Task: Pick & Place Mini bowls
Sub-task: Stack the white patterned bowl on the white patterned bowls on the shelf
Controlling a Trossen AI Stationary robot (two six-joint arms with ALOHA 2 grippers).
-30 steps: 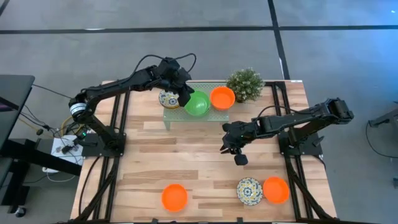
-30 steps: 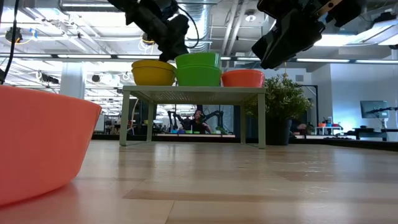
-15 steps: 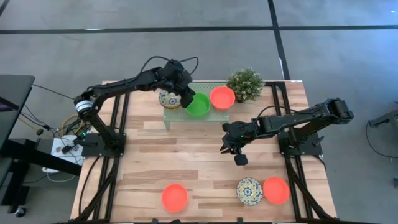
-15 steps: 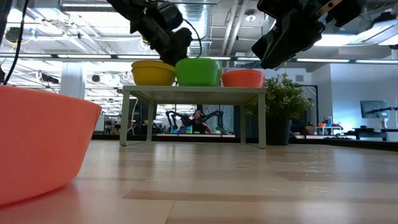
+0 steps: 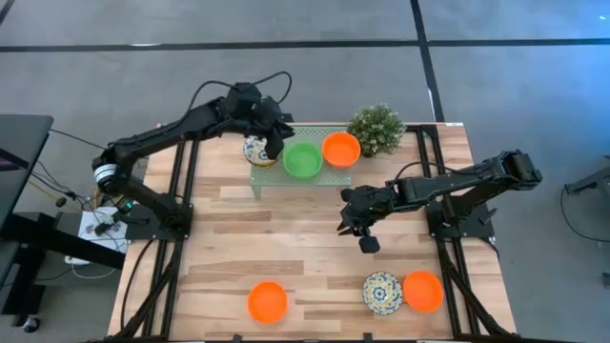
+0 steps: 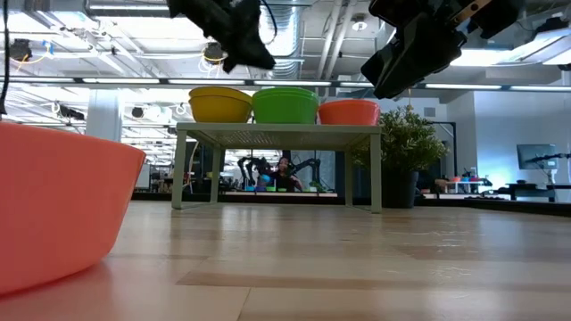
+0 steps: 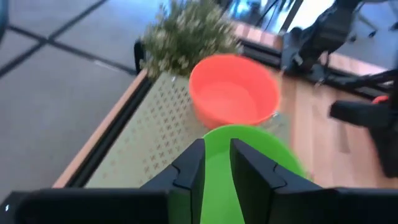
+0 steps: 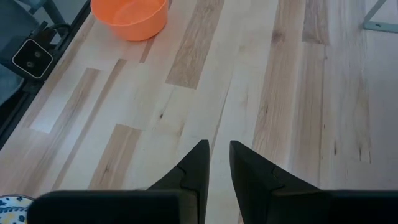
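Note:
A pale green rack (image 5: 286, 178) stands at the far middle of the table. On it, side by side, sit a patterned mini bowl (image 5: 255, 151), two nested green ones (image 5: 303, 159) and an orange one (image 5: 340, 150). My left gripper (image 5: 277, 146) hovers open above the rack, between the patterned and green bowls. In the low view it (image 6: 239, 49) is clear of their rims. The left wrist view shows the green bowl (image 7: 261, 155) beyond its fingers (image 7: 216, 163). My right gripper (image 5: 365, 238) hangs over the middle of the table, slightly open with nothing between its fingers (image 8: 219, 158).
Near the front edge stand an orange bowl (image 5: 268, 301), a patterned bowl (image 5: 381, 292) and another orange bowl (image 5: 422, 291). A small potted plant (image 5: 376, 129) stands just right of the rack. Bare wood lies between the rack and the front bowls.
The green bowl, held tilted and a little high a second ago, has come down level into another green bowl on the rack between the other two bowls. My left gripper has let go of it, then risen.

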